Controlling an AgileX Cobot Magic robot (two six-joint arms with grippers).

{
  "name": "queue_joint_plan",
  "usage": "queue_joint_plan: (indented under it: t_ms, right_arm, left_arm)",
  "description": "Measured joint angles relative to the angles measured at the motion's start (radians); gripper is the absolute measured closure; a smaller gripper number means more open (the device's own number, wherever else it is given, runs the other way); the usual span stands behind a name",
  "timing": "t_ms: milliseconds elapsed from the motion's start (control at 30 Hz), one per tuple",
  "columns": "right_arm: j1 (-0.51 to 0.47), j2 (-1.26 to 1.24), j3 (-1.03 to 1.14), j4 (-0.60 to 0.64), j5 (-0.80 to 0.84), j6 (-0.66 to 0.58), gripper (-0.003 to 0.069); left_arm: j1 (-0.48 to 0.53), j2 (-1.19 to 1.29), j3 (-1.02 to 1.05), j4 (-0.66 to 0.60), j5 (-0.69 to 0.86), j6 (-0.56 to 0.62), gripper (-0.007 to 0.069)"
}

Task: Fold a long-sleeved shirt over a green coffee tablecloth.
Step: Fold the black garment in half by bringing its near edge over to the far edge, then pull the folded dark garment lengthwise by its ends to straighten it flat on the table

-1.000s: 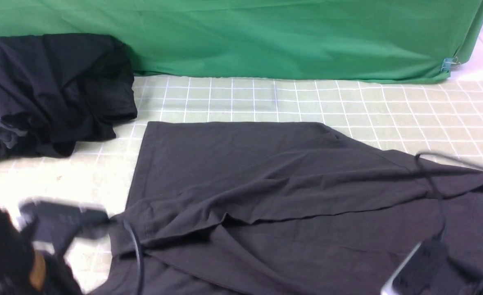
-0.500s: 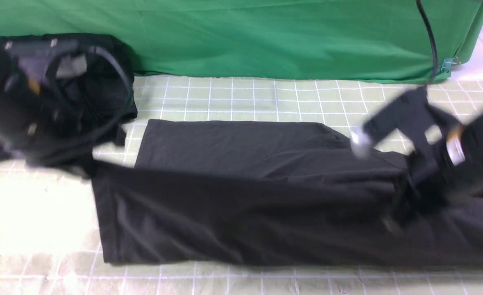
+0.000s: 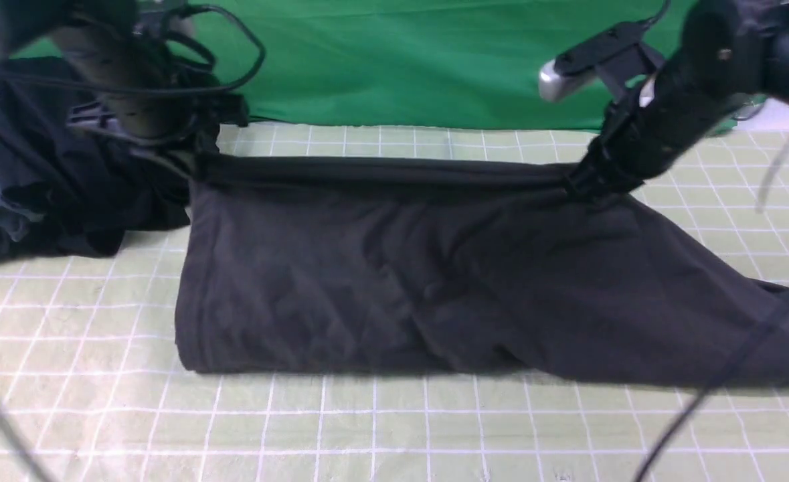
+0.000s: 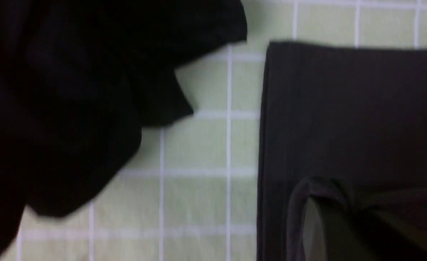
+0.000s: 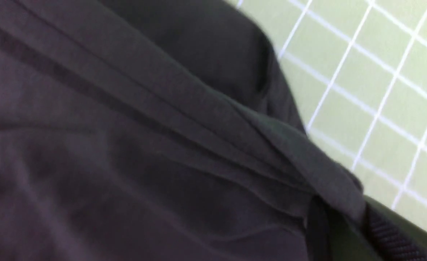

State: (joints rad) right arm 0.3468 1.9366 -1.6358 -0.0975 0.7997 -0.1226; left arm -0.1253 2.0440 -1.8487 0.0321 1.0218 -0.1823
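The charcoal long-sleeved shirt point(image 3: 401, 268) lies lengthwise on the pale green gridded tablecloth point(image 3: 100, 375), doubled over, with its raised far edge stretched taut between my two grippers. My left gripper point(image 3: 197, 164) is shut on the shirt's left far corner, and my right gripper point(image 3: 578, 184) is shut on the far edge further right. In the left wrist view, shirt fabric point(image 4: 343, 108) wraps over the gripper point(image 4: 347, 206). The right wrist view shows gathered shirt folds point(image 5: 126, 145) running into the shut gripper point(image 5: 338, 217). A sleeve trails off to the right.
A heap of blacker clothing with grey-blue fabric point(image 3: 46, 187) sits at the far left, close beside my left gripper, and shows in the left wrist view too point(image 4: 54, 90). A plain deep green cloth point(image 3: 401, 67) hangs along the back. Arm cables point(image 3: 735, 361) cross the right foreground.
Both arms have swept from the near edge to the far side, carrying the shirt's near edge up and over. The shirt has gone from spread out to doubled over.
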Motion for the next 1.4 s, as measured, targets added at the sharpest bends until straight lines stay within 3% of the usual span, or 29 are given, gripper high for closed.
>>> queue_joint_plan:
  t_ms: [267,400,533,567,700,800,967,1033,1100,1133,1200,1233,1333,1400]
  right_arm:
    - [-0.010,0.174,-0.096,0.000,-0.063,0.000,0.0606]
    - [-0.010,0.240,-0.108,-0.004,-0.120,0.004,0.0551]
    - [-0.010,0.255,-0.108,-0.008,-0.171,0.021,0.0448]
    - [-0.011,0.255,-0.109,-0.011,-0.184,0.023,0.0394]
    - [-0.011,0.255,-0.116,-0.012,-0.186,0.029,0.0304]
    - [-0.011,0.248,-0.142,-0.012,-0.101,0.044,0.0281]
    - [-0.011,0.162,-0.211,-0.013,0.118,0.049,0.0279]
    - [-0.015,0.116,-0.220,-0.014,0.185,0.039,0.0308]
    - [-0.038,0.056,-0.224,-0.010,0.244,0.023,0.0392]
    - [-0.042,0.051,-0.224,-0.008,0.250,0.023,0.0403]
    - [-0.110,0.009,-0.225,-0.006,0.344,0.024,0.0561]
    - [-0.152,-0.002,-0.213,-0.004,0.374,0.026,0.0606]
    - [-0.218,-0.017,-0.169,0.008,0.391,0.026,0.0636]
    - [-0.319,-0.028,-0.072,0.046,0.402,0.023,0.0640]
  left_arm:
    - [0.000,0.188,-0.178,0.043,0.005,0.004,0.0603]
    - [0.000,0.249,-0.219,0.058,-0.023,0.004,0.0601]
    - [0.000,0.258,-0.220,0.072,-0.052,0.004,0.0572]
    - [0.001,0.258,-0.221,0.079,-0.068,0.004,0.0534]
    - [0.006,0.257,-0.226,0.113,-0.095,0.004,0.0406]
    - [0.008,0.247,-0.244,0.159,-0.053,0.004,0.0270]
    - [0.008,0.203,-0.351,0.189,0.105,0.008,0.0169]
    - [0.007,0.177,-0.383,0.172,0.152,0.048,0.0197]
    - [0.007,0.140,-0.389,0.134,0.173,0.094,0.0315]
    - [0.007,0.137,-0.388,0.129,0.174,0.094,0.0330]
    - [0.007,0.078,-0.336,0.036,0.180,0.137,0.0531]
    - [0.006,0.054,-0.286,-0.002,0.182,0.152,0.0578]
    - [-0.005,0.005,-0.175,-0.065,0.183,0.166,0.0615]
    - [-0.035,-0.045,-0.010,-0.094,0.180,0.175,0.0629]
